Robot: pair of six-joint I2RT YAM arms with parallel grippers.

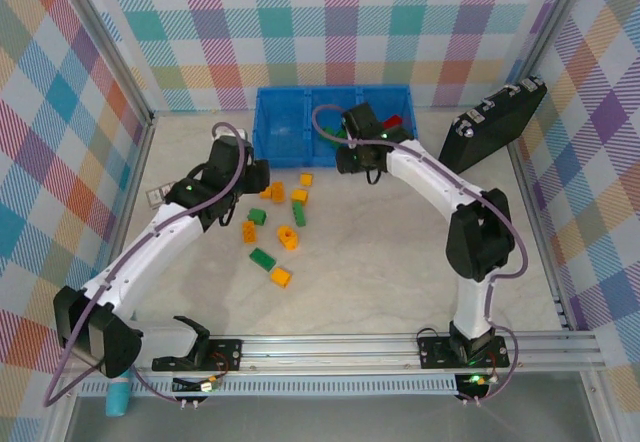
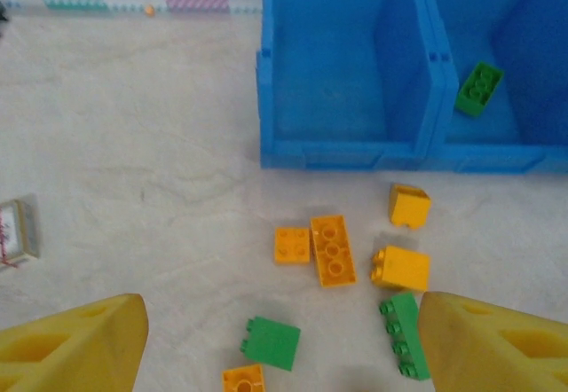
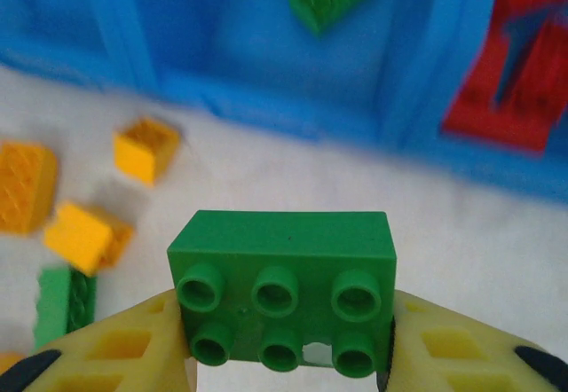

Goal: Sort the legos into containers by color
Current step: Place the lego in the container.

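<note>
— Yellow-orange and green legos (image 2: 333, 250) litter the tabletop (image 2: 133, 170) under the left jaws, spread wide and empty. Much left?

— Most. Right jaws clamp a green brick (image 3: 282, 299) just before the blue tray (image 1: 278, 122); inside, green legos (image 2: 479, 88) and red legos (image 3: 475, 113).

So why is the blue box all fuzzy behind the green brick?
Right wrist view: the green six-stud plastic brick sits close and sharp, while the bright-blue plastic tray and red bricks behind are out of focus. Left wrist view: the loose yellow-orange bricks look crisp. Top external view: light is even, shadows soft.
</note>
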